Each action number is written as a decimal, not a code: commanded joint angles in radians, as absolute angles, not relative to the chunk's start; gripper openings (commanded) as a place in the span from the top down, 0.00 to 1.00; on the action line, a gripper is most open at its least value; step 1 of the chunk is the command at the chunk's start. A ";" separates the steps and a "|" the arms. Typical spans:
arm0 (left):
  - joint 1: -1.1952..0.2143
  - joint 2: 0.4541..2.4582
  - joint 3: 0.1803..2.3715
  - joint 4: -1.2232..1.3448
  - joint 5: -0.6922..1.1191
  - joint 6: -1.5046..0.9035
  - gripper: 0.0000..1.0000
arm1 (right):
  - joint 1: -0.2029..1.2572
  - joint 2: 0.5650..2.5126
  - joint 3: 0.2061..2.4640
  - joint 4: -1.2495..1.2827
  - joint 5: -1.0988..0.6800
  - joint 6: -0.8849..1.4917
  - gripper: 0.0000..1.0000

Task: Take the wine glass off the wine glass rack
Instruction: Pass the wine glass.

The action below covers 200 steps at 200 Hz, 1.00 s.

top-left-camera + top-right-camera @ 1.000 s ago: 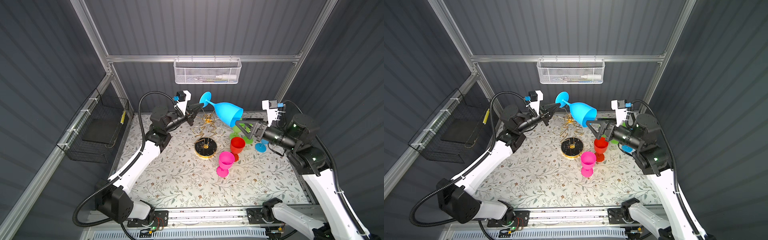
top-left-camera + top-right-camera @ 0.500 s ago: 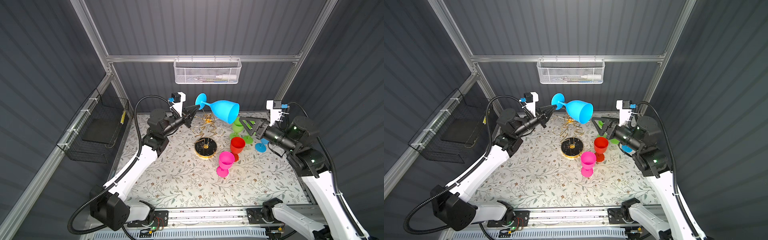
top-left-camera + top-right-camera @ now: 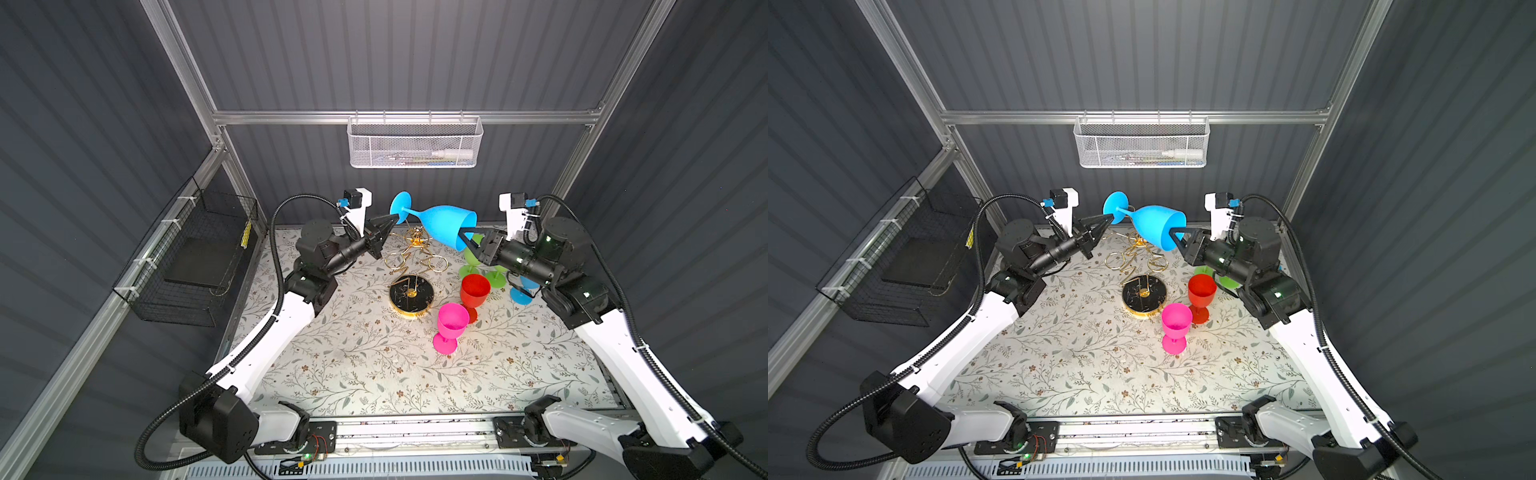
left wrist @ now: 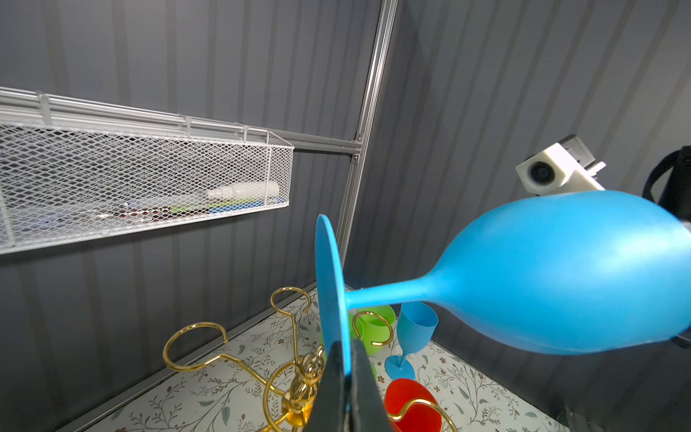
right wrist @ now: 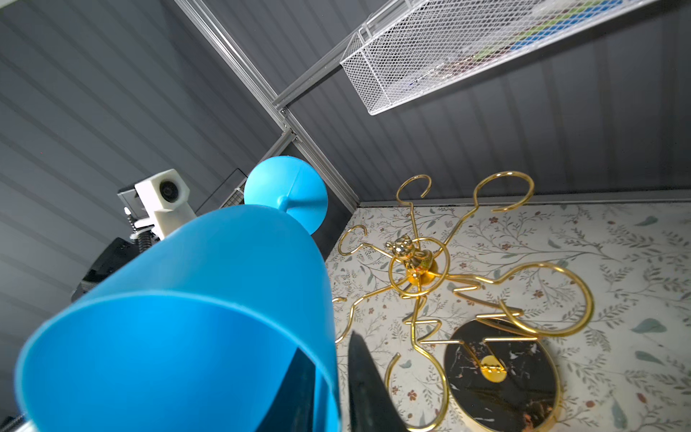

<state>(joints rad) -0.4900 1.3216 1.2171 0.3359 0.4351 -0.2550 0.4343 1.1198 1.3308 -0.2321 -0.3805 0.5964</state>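
Left gripper (image 3: 392, 219) clamps wine glass (image 3: 444, 224) by foot, right gripper (image 3: 463, 241) pinches its rim, glass near-horiz. above rack (image 3: 411, 293).

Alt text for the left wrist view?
Left claw pinches the foot of a blue glass held sideways above the gold rack. Smaller glasses stand on the floral table behind; a white mesh basket hangs on the wall.

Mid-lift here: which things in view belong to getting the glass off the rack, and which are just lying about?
In the job: blue wine glass held sideways; left gripper shut on its foot; right gripper shut on its rim; wine glass rack.
Lying about: red glass, pink glass, green glass, small blue glass, white mesh basket, black wire basket.
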 commanded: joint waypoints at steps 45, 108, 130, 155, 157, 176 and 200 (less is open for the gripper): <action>-0.494 1.261 1.188 0.331 0.398 -0.235 0.94 | 0.456 1.151 1.372 -0.213 -0.305 0.577 1.00; -0.492 1.107 1.117 0.198 0.163 -0.082 0.15 | 0.455 1.084 1.439 -0.315 -0.230 0.482 1.00; -0.489 1.043 1.090 0.148 0.061 -0.039 0.00 | 0.456 1.081 1.493 -0.383 -0.234 0.440 1.00; -0.464 1.008 1.038 0.116 -0.108 -0.002 0.00 | 0.503 1.078 1.535 -0.486 -0.203 0.366 1.00; -0.458 1.007 1.033 0.116 -0.115 -0.001 0.00 | 0.510 1.079 1.542 -0.498 -0.193 0.357 1.00; -0.327 1.006 0.970 0.141 -0.120 -0.088 0.00 | 0.615 1.107 1.611 -0.618 -0.106 0.274 1.00; -0.133 1.001 0.873 0.248 0.031 -0.237 0.00 | 0.752 1.167 1.688 -0.783 0.000 0.202 1.00</action>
<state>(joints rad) -0.2661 1.0008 0.9478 0.1837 -0.0200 -0.1112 0.6506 1.1118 1.6226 -0.5724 -0.1314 0.3256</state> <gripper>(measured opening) 0.997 0.054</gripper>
